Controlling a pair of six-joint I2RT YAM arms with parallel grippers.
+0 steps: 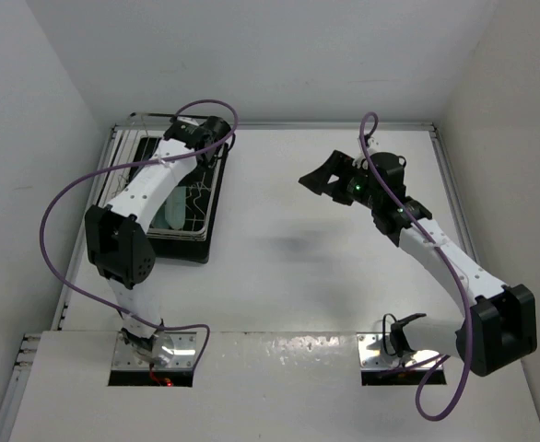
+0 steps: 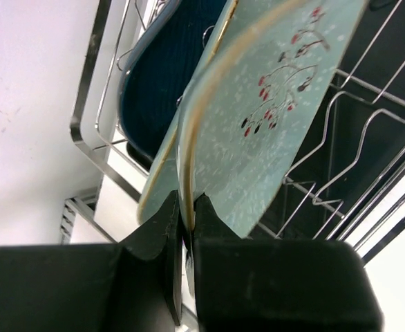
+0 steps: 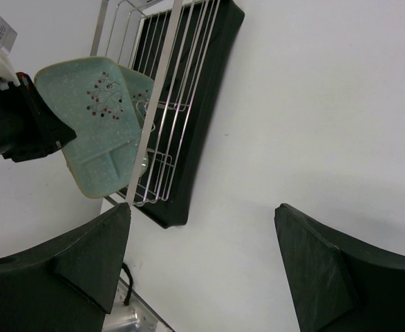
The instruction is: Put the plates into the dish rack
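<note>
View from above: left jaws are seen over the dish rack [image 1: 185,244] at the far left of the tabletop [image 1: 298,276], their opening hidden by the arm; right jaws are spread wide and empty, well apart from the rack. Left wrist view: left jaws are pinched shut on the rim of a tilted mint plate [image 2: 258,124] at the rack wires; a second mint plate [image 2: 157,173] and dark blue plate [image 2: 157,83] are set just behind. Right wrist view: right jaws gape, nothing held; the gripped plate is partly crossed by the rack rim.

There are two mint-green plates [image 3: 92,124] [image 3: 139,86], one dark blue plate [image 2: 162,83], one wire dish rack [image 3: 178,117] and one black drip tray [image 3: 223,55].
</note>
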